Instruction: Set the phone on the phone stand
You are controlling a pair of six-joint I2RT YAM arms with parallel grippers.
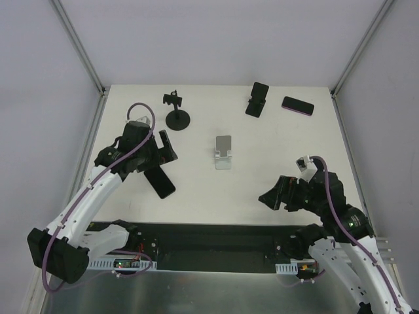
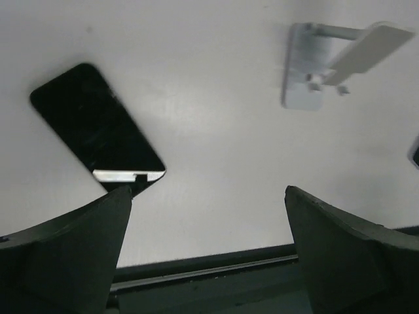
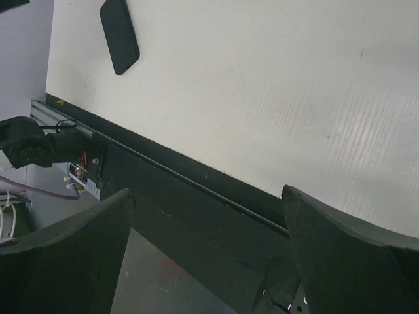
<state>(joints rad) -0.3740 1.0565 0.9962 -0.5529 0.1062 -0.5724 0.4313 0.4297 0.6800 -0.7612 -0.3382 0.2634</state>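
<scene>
1. The flat black rectangular phone (image 1: 160,182) is laid on the white surface (image 1: 262,170), just beside the left claw (image 2: 207,196), whose jaws are spread wide around nothing;
2. The silver metal folding stand (image 1: 224,152) is seen apart from it, mid-surface;
3. The right claw (image 3: 208,196) is likewise spread wide, above the surface's near edge.

No writing, label, brand or number is legible anywhere: not on the black phone (image 1: 160,181), the silver phone stand (image 1: 224,152) or the table (image 1: 275,157).
</scene>
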